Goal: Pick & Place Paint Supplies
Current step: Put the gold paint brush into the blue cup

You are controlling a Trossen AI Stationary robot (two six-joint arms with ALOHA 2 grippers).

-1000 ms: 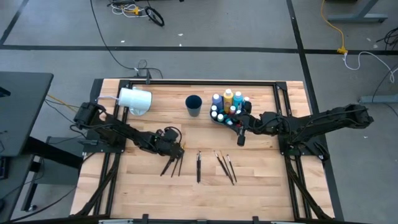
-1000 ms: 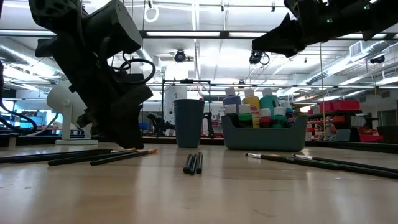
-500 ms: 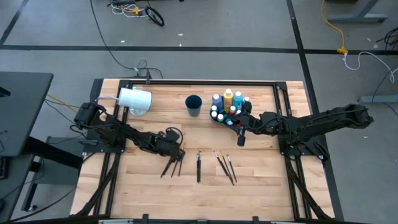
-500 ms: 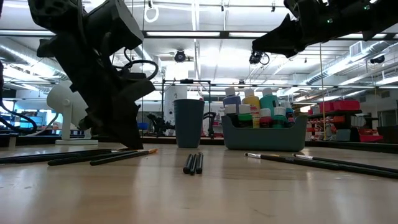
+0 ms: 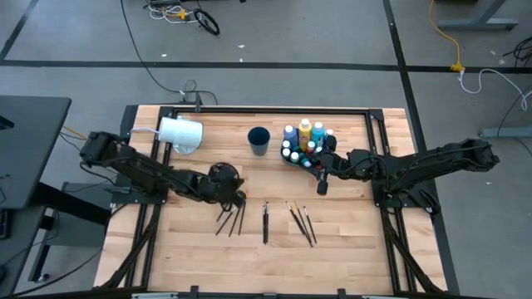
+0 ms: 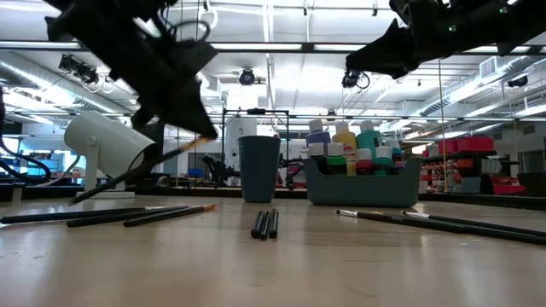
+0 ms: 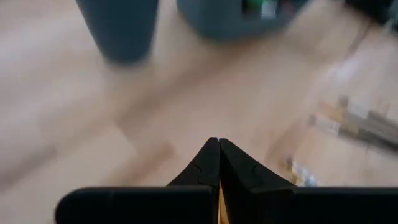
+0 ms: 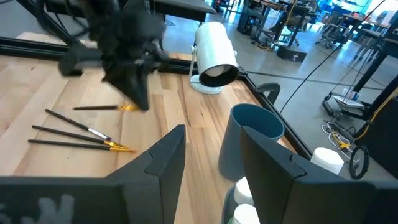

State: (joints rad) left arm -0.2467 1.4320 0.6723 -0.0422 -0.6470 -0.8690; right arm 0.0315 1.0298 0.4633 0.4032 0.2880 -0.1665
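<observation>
- Lifted since a second ago: left gripper [image 6: 192, 128], now off the bench, fingers pinched on a paintbrush [image 6: 128, 175] hanging slanted over the left half.
- Unmoved: right gripper [image 5: 322, 181], fingers parted, empty, beside the grey bin [image 5: 293, 159] of paint bottles [image 5: 305, 130] near the far edge.
- Lying mid-bench: other brushes [image 5: 265, 221]; blue cup [image 5: 258, 140] near the bin.

Robotics lab or workshop, large open hall. Wooden counter [image 5: 349, 232] in black metal frame on grey concrete floor [image 5: 274, 33], loose cables [image 5: 179, 12] trailing across it. Ceiling strip lights [image 6: 247, 47], exposed beams, distant workbenches, shelving with red bins [image 6: 465, 145].
</observation>
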